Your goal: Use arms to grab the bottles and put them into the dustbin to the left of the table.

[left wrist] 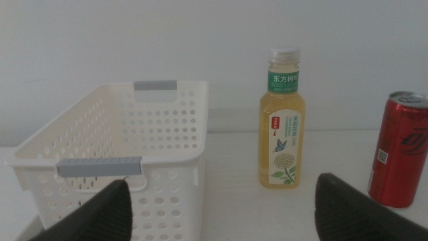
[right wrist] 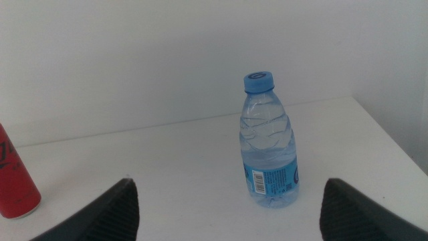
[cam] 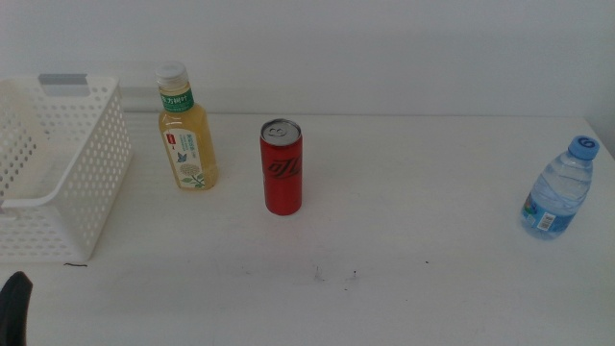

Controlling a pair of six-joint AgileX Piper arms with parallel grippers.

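Two bottles and a can to bin, all upright on the wide white worktop (cam: 404, 298). Yellow plastic tea bottle with white cap and green label (left wrist: 280, 120): probably full, so fairly heavy; stiff enough, smooth and likely slippery; best taken across the straight labelled body, below the shoulder. Slim red metal can (cam: 282, 167): rigid but thin-walled, easily dented if squeezed hard; best gripped mid-height on the round wall. Small clear plastic water bottle with blue cap (right wrist: 268, 142): light, soft ribbed wall likely to yield, so a hold around the labelled lower band looks safest.

Left pincer (left wrist: 224, 207): released, jaws spread wide, holding nothing. Straight ahead of it and slightly toward one jaw, the tea bottle, still apart; beyond that same jaw, the red can. Ahead of the other jaw, close by, the white rectangular plastic basket with lattice walls and grey rim strips (left wrist: 170, 120), with nothing visible inside. Only a dark tip of this pincer visible in the middle view, low at the edge, near the basket.

Right pincer (right wrist: 231, 207): also released, jaws wide apart, nothing between them. Water bottle ahead, a little toward one jaw, not touched; red can far off beyond the other jaw.
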